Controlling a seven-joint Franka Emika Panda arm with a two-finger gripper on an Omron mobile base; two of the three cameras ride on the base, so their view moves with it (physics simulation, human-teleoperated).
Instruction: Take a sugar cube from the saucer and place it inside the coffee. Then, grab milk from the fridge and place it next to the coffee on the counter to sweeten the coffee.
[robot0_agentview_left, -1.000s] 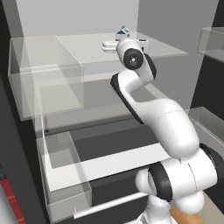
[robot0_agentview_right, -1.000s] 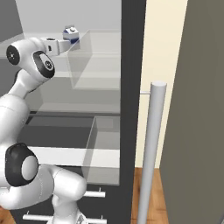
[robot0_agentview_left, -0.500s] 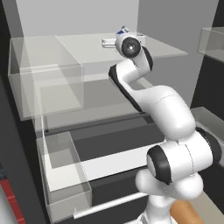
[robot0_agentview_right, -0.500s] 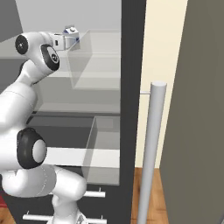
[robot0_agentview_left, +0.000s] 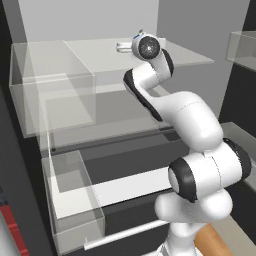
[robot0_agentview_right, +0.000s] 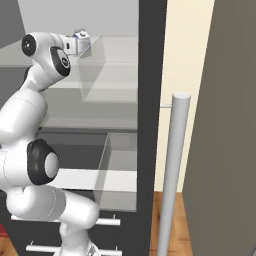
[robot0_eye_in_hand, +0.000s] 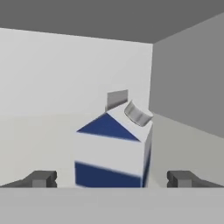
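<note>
While wide apart, fingers (robot0_eye_in_hand: 42, 178) flanking milk (robot0_eye_in_hand: 113, 151)

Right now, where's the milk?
The milk stands upright on the fridge's top shelf, centred between the open gripper's fingertips in the hand view, near the back corner.

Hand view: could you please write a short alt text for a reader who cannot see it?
A white milk carton with dark blue bands and a grey cap stands upright on a pale fridge shelf, centred between the two fingertips of the open gripper, which do not touch it. Grey fridge walls rise behind.
</note>
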